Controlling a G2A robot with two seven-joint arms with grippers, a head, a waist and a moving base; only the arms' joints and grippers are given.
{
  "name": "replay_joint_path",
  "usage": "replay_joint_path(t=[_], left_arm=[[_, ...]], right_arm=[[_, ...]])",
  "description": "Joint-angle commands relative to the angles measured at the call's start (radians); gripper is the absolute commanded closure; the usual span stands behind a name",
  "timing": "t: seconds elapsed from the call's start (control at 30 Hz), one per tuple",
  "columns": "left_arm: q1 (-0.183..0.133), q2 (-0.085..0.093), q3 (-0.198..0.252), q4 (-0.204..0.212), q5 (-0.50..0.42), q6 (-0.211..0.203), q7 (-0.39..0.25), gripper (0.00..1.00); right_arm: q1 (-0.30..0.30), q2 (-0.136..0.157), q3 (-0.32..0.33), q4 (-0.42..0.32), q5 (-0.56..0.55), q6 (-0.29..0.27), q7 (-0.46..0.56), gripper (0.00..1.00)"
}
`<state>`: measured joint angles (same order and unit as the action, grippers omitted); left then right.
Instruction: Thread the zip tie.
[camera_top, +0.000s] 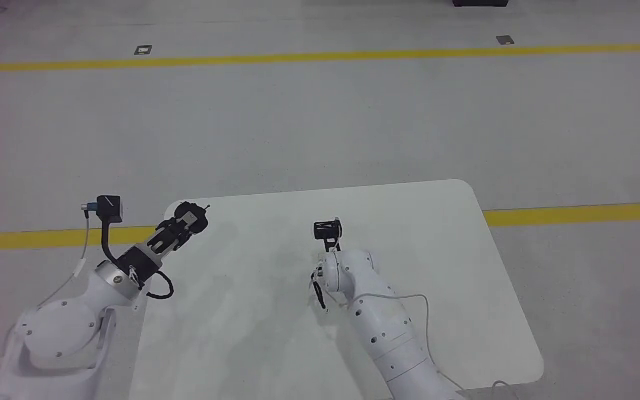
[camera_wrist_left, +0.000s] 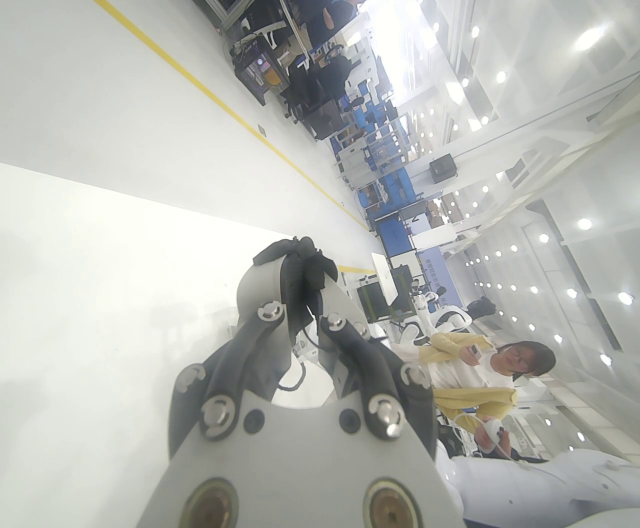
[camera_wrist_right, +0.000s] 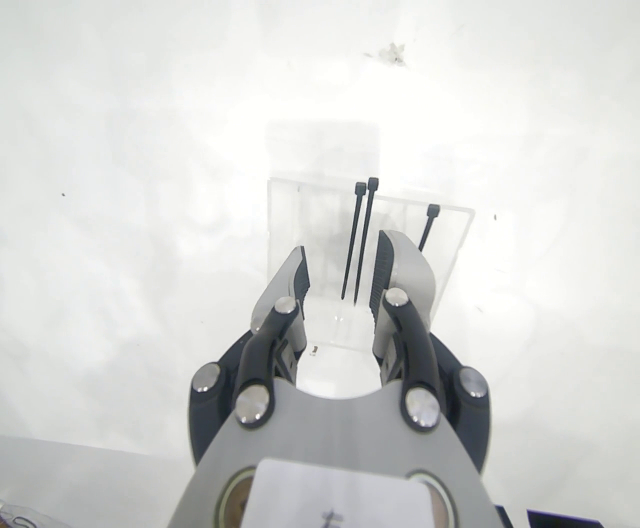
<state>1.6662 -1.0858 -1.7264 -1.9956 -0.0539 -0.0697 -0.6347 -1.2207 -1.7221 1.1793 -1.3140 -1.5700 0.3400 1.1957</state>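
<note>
My right gripper (camera_wrist_right: 342, 245) hangs over the white table (camera_top: 430, 230) with its fingers (camera_wrist_right: 385, 260) partly open and holding nothing. Below the gap between them, two black zip ties (camera_wrist_right: 364, 237) lie side by side in a clear tray (camera_wrist_right: 300, 215), almost touching each other and clear of both pads. Their long axes run in line with the gripper's own reach, square heads at the far end and pointed tails toward the wrist. A third zip tie (camera_wrist_right: 429, 220) lies in the same tray off to one side, head also far, its tail hidden behind one finger. My left gripper (camera_wrist_left: 302, 260) sits near the table's left edge with its black pads pressed together on a black object that sticks out past the fingertips. The tabletop carries a few dark specks. Around it is pale floor with yellow lines (camera_top: 320, 55), and the left wrist view shows blue shelving (camera_wrist_left: 395, 185) under rows of ceiling lights.
</note>
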Motion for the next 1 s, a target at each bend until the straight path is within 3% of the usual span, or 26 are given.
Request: replay_joint_path(t=[0.0, 0.3, 0.97], left_arm=[[0.0, 0.0, 0.0, 0.0, 0.0, 0.0, 0.0, 1.0], [0.0, 0.0, 0.0, 0.0, 0.0, 0.0, 0.0, 1.0], [0.0, 0.0, 0.0, 0.0, 0.0, 0.0, 0.0, 1.0]], right_arm=[[-0.007, 0.003, -0.003, -0.017, 0.0, 0.0, 0.004, 0.69], [-0.027, 0.009, -0.016, -0.053, 0.0, 0.0, 0.017, 0.7], [0.003, -0.02, -0.004, 0.034, 0.0, 0.0, -0.023, 0.71]])
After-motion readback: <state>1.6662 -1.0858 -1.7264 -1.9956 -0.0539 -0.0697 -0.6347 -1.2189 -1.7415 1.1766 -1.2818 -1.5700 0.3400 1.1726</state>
